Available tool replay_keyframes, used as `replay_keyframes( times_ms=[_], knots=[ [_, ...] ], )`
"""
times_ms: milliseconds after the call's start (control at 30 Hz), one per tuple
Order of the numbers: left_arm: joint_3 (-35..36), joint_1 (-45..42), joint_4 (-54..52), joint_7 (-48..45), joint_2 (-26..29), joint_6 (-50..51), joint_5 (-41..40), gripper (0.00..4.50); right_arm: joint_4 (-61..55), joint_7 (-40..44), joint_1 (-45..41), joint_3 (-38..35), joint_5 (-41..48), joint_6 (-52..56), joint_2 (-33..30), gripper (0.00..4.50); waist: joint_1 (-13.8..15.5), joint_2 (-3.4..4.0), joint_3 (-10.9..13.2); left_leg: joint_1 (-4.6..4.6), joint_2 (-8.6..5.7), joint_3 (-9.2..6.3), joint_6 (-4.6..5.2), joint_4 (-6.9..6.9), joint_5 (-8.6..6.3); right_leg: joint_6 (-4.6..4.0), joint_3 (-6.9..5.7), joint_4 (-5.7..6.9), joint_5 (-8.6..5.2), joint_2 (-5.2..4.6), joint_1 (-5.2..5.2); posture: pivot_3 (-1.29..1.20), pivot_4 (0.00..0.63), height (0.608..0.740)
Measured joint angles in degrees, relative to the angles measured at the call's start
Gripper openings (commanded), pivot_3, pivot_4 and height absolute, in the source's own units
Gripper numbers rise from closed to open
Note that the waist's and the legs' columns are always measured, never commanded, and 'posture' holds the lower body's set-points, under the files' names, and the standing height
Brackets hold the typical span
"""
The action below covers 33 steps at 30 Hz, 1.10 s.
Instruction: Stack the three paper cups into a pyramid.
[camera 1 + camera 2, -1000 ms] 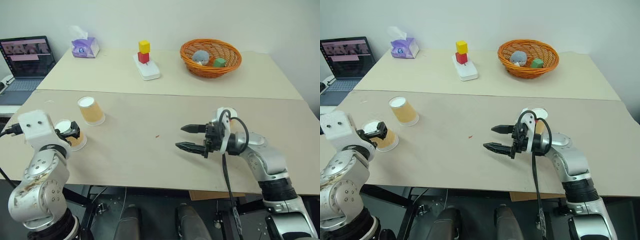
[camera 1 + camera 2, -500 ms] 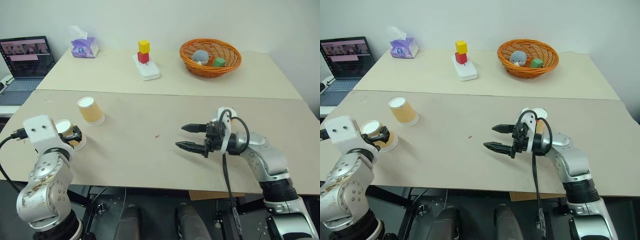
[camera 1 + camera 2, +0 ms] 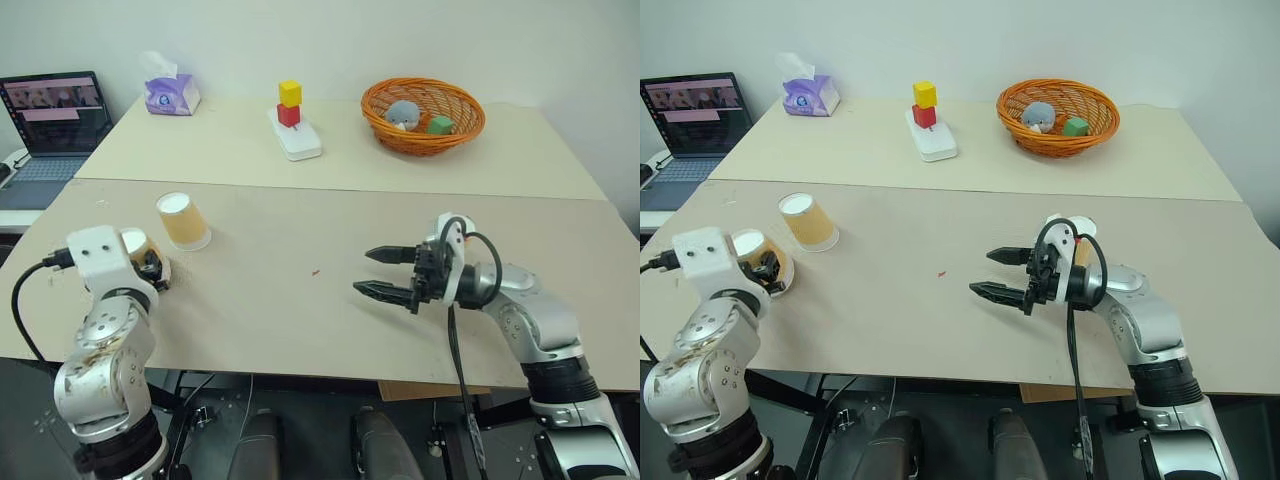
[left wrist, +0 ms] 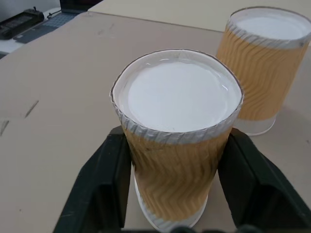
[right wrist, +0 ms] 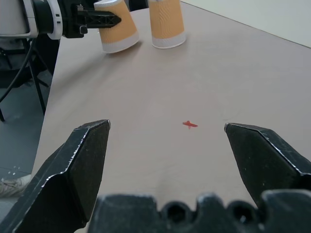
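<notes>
Left tool (image 3: 150, 266) clamped on upturned paper cup (image 3: 140, 252); second cup (image 3: 183, 220) near; right tool (image 3: 385, 273) spread.

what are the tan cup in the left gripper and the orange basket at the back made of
The tan tapered cup clamped in the left gripper looks like paper: a matte, wavy-ribbed sleeve with a white recessed base and rolled white rim. The orange round basket looks like woven wicker, going by its open lattice of strands, though dyed cane or plastic strands cannot be ruled out.
</notes>
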Motion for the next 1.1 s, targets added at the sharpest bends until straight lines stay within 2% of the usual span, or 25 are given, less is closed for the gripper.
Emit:
replay_keyframes(
  times_ms=[167, 433, 733, 900, 967, 1100],
  knots=[
    [-2.5, -0.3, 0.3, -0.6, 0.5, -1.8, 0.7, 1.74, 0.0, 0.0, 0.0, 0.0, 0.0, 0.0, -0.2, 4.50, 0.0, 0.00, 0.0, -0.01, 0.01, -0.08, 0.00, -0.01, 0.00, 0.00, 0.00, -0.01, 0.00, 0.01, -0.01, 0.00, 0.150, 0.658],
    [-9.5, -8.2, -4.0, -3.0, 9.3, -13.1, 5.0, 1.74, 0.0, 0.1, 0.0, -0.9, 0.0, 0.1, -0.6, 4.50, 0.2, -0.02, 0.0, -0.06, -0.07, -0.10, 0.00, -0.01, -0.01, 0.00, -0.01, -0.04, 0.00, -0.05, 0.00, 0.00, 0.150, 0.658],
    [-15.4, -14.8, -6.0, -4.5, 10.4, -17.6, 8.0, 1.74, 0.0, 0.0, 0.2, -1.7, 0.1, 0.8, -1.1, 4.50, 0.1, -0.02, 0.0, -0.03, -0.10, -0.06, 0.02, -0.02, -0.01, 0.00, -0.02, -0.01, 0.00, -0.03, 0.01, 0.00, 0.150, 0.658],
    [-16.7, -16.5, 1.9, -11.6, 4.2, -16.6, 0.2, 1.74, -0.3, -0.5, 1.5, -2.1, 0.1, 1.3, -1.2, 4.50, 0.3, -0.01, 0.0, -0.06, -0.13, 0.03, 0.02, -0.01, 0.00, 0.00, -0.07, -0.01, 0.00, -0.05, 0.01, 0.00, 0.150, 0.658],
    [-18.5, -16.4, 4.7, -15.6, 3.9, -15.5, -3.2, 1.74, -0.4, -0.7, 1.9, -2.2, 0.1, 1.5, -1.3, 4.50, 0.3, -0.01, 0.0, -0.09, -0.14, 0.14, 0.01, 0.01, 0.00, 0.00, -0.07, -0.02, 0.00, -0.05, -0.01, 0.00, 0.150, 0.658],
    [-23.0, -16.3, 13.9, -25.9, 6.8, -21.5, -5.3, 1.74, -5.4, -1.4, 4.7, -4.4, 1.4, 2.9, -4.0, 4.50, 0.3, 0.04, 0.1, -0.10, -0.11, 0.23, 0.02, -0.01, 0.00, -0.03, -0.07, -0.03, -0.02, -0.01, -0.04, 0.00, 0.150, 0.658]
  ],
)
